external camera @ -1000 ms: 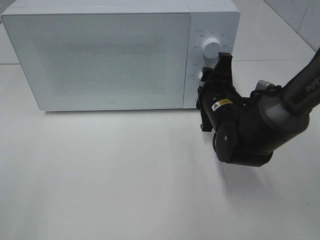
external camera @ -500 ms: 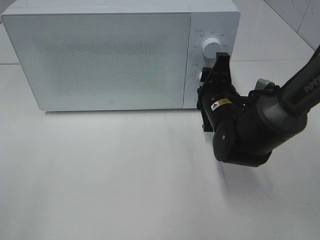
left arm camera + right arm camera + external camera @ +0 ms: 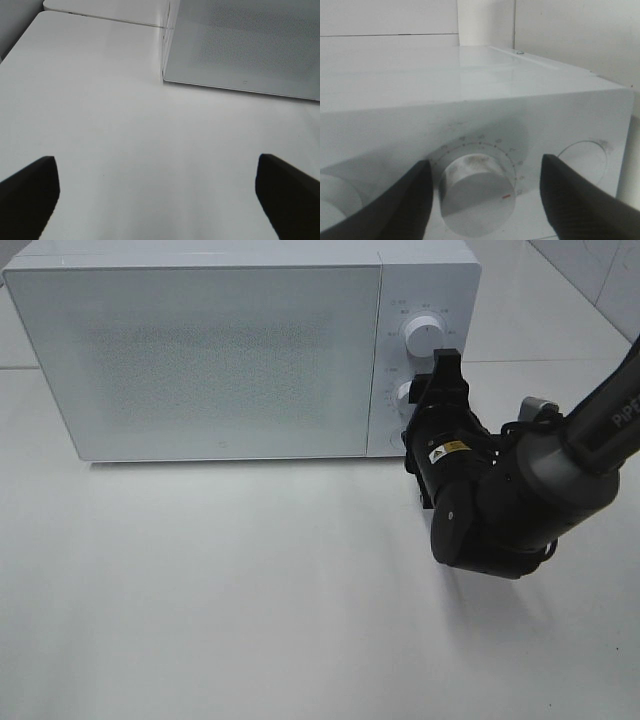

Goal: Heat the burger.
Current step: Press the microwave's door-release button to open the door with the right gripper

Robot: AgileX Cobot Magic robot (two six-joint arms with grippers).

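Observation:
The burger is out of view; the white microwave (image 3: 220,360) has its door shut and nothing shows through it. My right gripper (image 3: 438,370) is at the control panel, by the lower knob (image 3: 403,393). In the right wrist view the gripper (image 3: 486,167) is open, with one dark finger (image 3: 400,200) on each side of that knob (image 3: 475,197) and a gap on both sides. My left gripper (image 3: 157,172) is open and empty over bare table, facing the microwave's lower left corner (image 3: 165,77). It does not show in the exterior high view.
The upper knob (image 3: 422,335) is just above the right gripper. A round button (image 3: 582,160) sits beside the lower knob. The microwave stands at the back of the white table (image 3: 250,590). A tiled wall rises at the far right.
My right gripper and wrist have shifted slightly to the right at the lower knob, so more of the knob shows. The microwave door stays shut.

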